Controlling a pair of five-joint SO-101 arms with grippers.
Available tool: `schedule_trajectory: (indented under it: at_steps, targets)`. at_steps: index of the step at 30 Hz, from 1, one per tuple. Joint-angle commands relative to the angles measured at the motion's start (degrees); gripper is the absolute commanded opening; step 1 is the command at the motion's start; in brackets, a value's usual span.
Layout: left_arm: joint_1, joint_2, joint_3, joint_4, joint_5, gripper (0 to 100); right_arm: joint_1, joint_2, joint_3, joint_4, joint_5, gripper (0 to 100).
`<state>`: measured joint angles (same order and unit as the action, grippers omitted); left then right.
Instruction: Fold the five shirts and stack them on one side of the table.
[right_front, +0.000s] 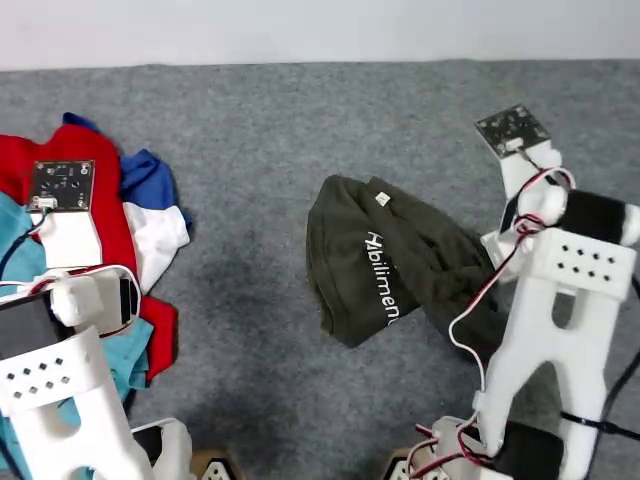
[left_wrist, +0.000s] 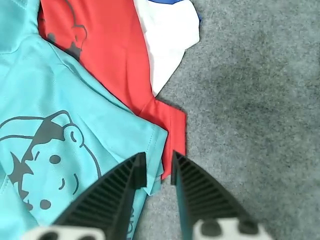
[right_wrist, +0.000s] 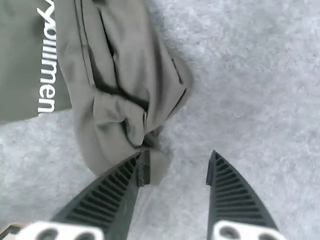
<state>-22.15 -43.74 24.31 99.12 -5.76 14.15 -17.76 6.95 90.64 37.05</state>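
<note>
A crumpled dark olive shirt (right_front: 390, 265) with white lettering lies on the grey table, right of centre. My right gripper (right_wrist: 177, 162) hangs open well above the table, one finger (right_wrist: 125, 185) over a bunched edge of this olive shirt (right_wrist: 100, 75), nothing between the fingers. At the left edge lies a pile: a teal shirt (left_wrist: 60, 125) with a cartoon print, a red shirt (left_wrist: 110, 55) under it, and a white and blue shirt (left_wrist: 170, 35). My left gripper (left_wrist: 159, 162) hovers over the teal shirt's corner, open by a narrow gap and holding nothing.
The grey felt table top (right_front: 250, 130) is bare between the pile (right_front: 100, 190) and the olive shirt. Both white arms rise from the near edge, the right arm (right_front: 560, 320) beside the olive shirt, the left arm (right_front: 60, 380) over the pile.
</note>
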Motion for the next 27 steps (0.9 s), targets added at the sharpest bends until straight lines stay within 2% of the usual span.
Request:
schedule_trajectory:
  at_steps: [1,8,13,27]
  targets:
    - [-0.26,0.35,-1.63,1.32,0.26,9,1.01,0.13,3.08,-0.04,0.62,19.9]
    - [-0.26,0.35,-1.63,1.32,0.26,9,2.33,10.42,11.52,-4.53,0.35,19.9]
    - [-0.18,0.35,-1.63,1.32,0.26,9,4.79,18.24,11.6,-7.16,-2.2,19.8]
    - [-0.09,0.35,-1.54,1.32,0.26,9,4.0,32.66,10.99,-14.2,-2.46,19.5]
